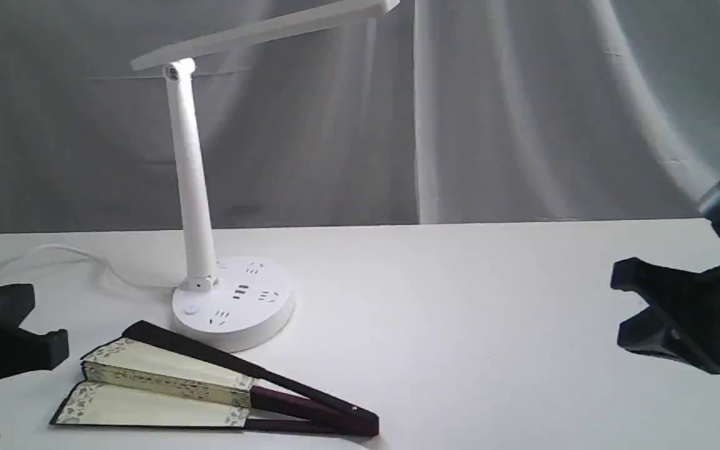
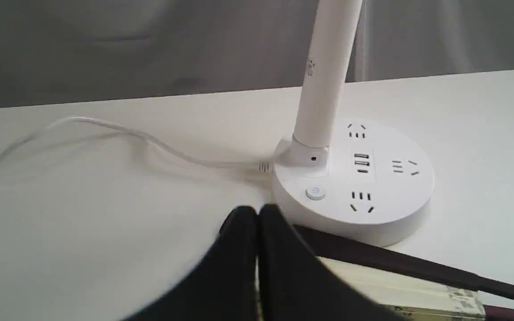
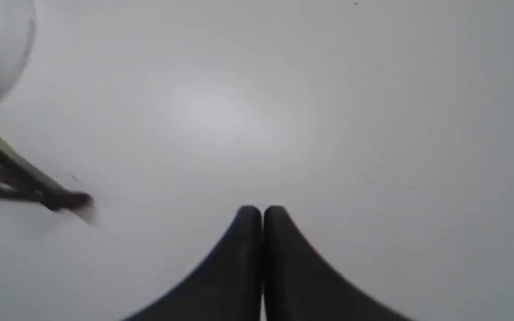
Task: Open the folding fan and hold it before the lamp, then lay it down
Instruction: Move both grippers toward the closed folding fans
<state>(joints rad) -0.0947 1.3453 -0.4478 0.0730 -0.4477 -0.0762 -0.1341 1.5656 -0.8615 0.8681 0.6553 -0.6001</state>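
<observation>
Just beside the closed left gripper (image 2: 257,212), the folding fan (image 1: 166,378), partly spread.

- A white tabletop (image 1: 491,300) fills the lower half of the exterior view, matte and smooth. Its far edge runs straight across.
- Behind the table hangs a grey cloth backdrop (image 1: 54,137) with soft vertical folds and faint creases.
- Right of centre a paler cloth panel (image 1: 522,112) begins at a sharp vertical edge and reaches down to the table's far edge.
- Broad curved bands of light (image 1: 647,125) sweep across that panel.
- The lighting is even and diffuse, and shadows on the table are weak.
- In the blurred right wrist view the table looks greyer, with a soft bright patch (image 3: 221,116), perhaps a reflection, and a few tiny dark specks (image 3: 75,177).
</observation>
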